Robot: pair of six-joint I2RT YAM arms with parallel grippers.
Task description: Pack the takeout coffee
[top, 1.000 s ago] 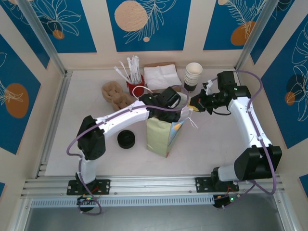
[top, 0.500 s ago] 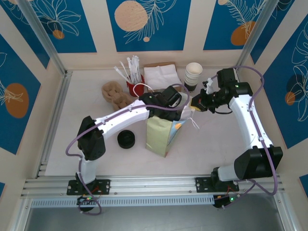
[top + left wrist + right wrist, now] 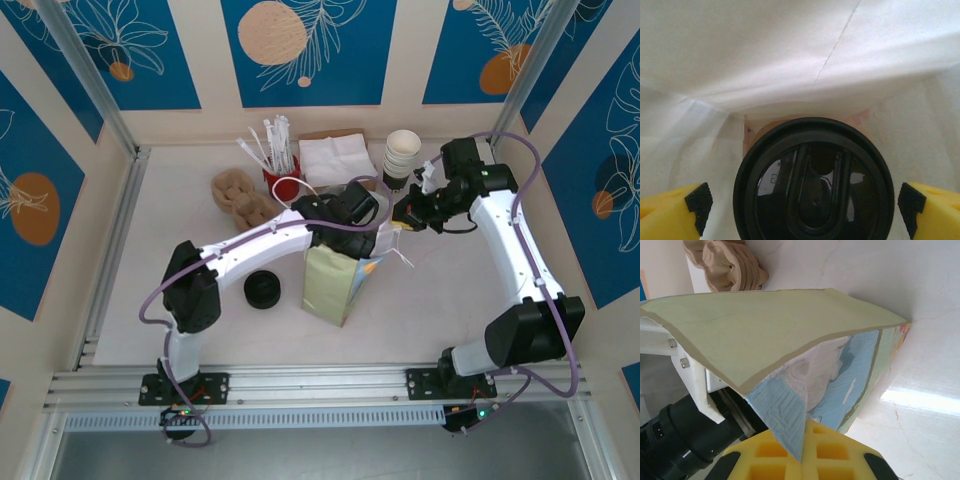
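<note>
Nearest you, the loose black lid disc (image 3: 263, 290) lies on the desk (image 3: 440, 300) just beside the paper bag (image 3: 335, 285). Your left forearm passes above it, so a low, sweeping exit could knock it.

The bag stands upright with the takeout coffee (image 3: 814, 185) down inside it, lid up. The left tool (image 3: 805, 201) is spread around the cup, its yellow fingers (image 3: 670, 210) wider than the lid. A gap shows on the left side, while the right pad sits very close to the rim. I judge that the main risk: lift off-centre and that pad may catch the lid's edge, tipping the cup or popping the lid. Whether the cup rests flat on the bag's floor is hidden.

Beyond, the right tool (image 3: 802, 452) pinches the bag's mouth edge. Pull harder and the paper could tear or the bag topple; let go early and the mouth may fold onto your left wrist.

Farthest back, the stack of white cups (image 3: 402, 155) stands close behind the right wrist, so a backward retreat could topple it.
</note>
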